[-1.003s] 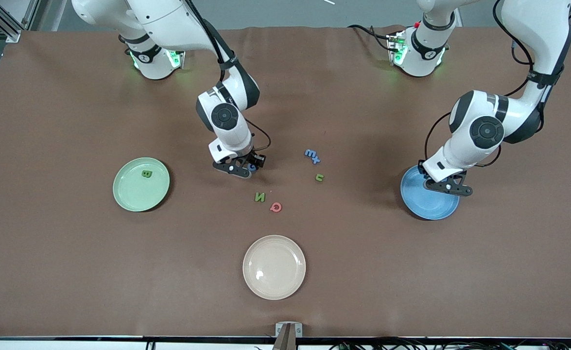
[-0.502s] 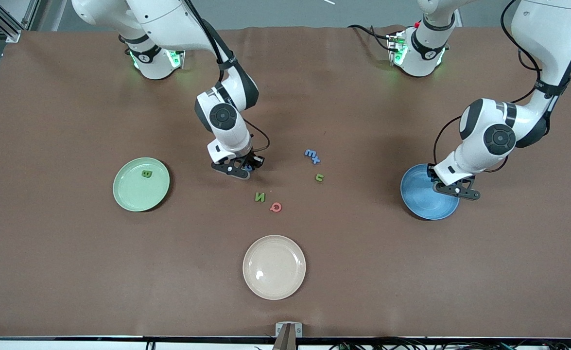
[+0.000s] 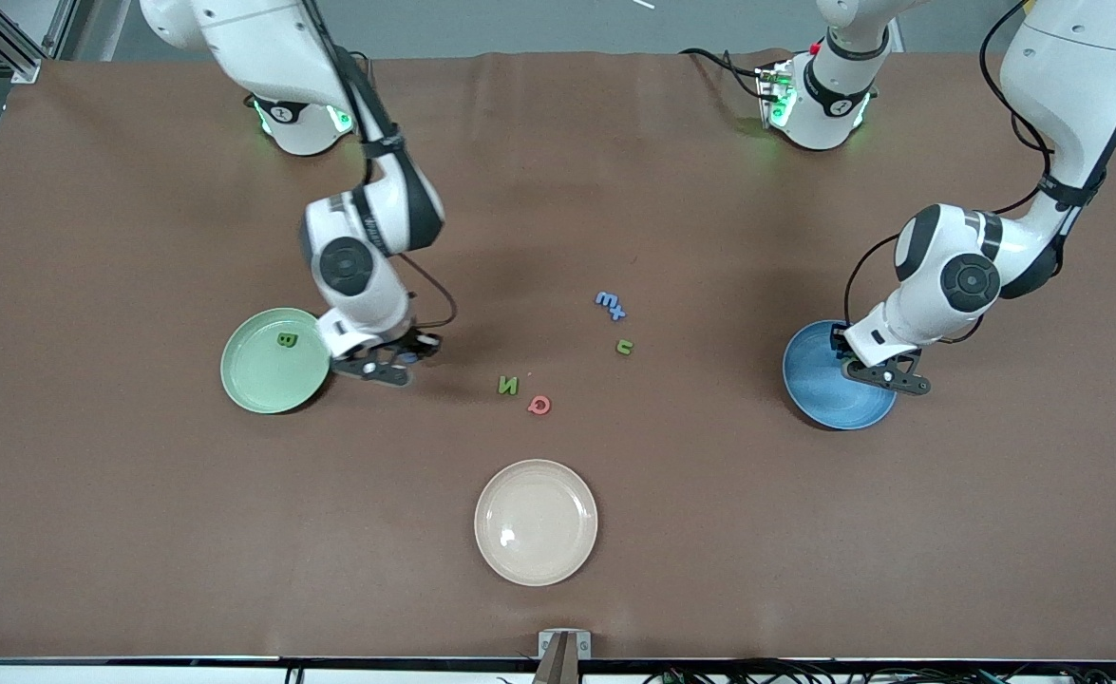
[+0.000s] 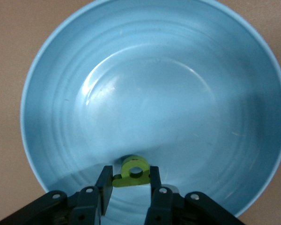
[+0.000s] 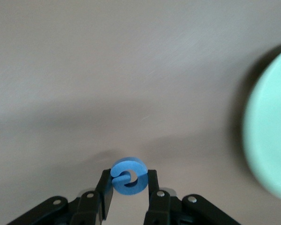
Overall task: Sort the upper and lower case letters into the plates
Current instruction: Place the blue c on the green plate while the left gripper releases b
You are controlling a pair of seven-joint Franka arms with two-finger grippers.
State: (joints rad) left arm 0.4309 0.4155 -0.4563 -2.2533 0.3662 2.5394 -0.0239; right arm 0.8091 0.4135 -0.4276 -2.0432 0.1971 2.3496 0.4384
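Observation:
My right gripper (image 3: 402, 365) is shut on a blue round letter (image 5: 129, 177) and holds it above the brown table, just beside the mint green plate (image 3: 263, 380). That plate's rim shows in the right wrist view (image 5: 271, 140). A dark green B (image 3: 286, 339) lies in it. My left gripper (image 3: 885, 372) is shut on a yellow-green letter (image 4: 133, 172) low over the blue plate (image 3: 823, 389), which fills the left wrist view (image 4: 150, 84) and has nothing else in it.
Loose letters lie mid-table: a blue m (image 3: 606, 300) with a small blue letter (image 3: 618, 312) beside it, a green u (image 3: 624, 347), a green N (image 3: 508, 385) and a red Q (image 3: 539, 405). A cream-white plate (image 3: 536, 522) sits nearer the camera.
My right gripper has carried the blue letter from the middle of the table toward the mint green plate. My left gripper has shifted slightly over the blue plate.

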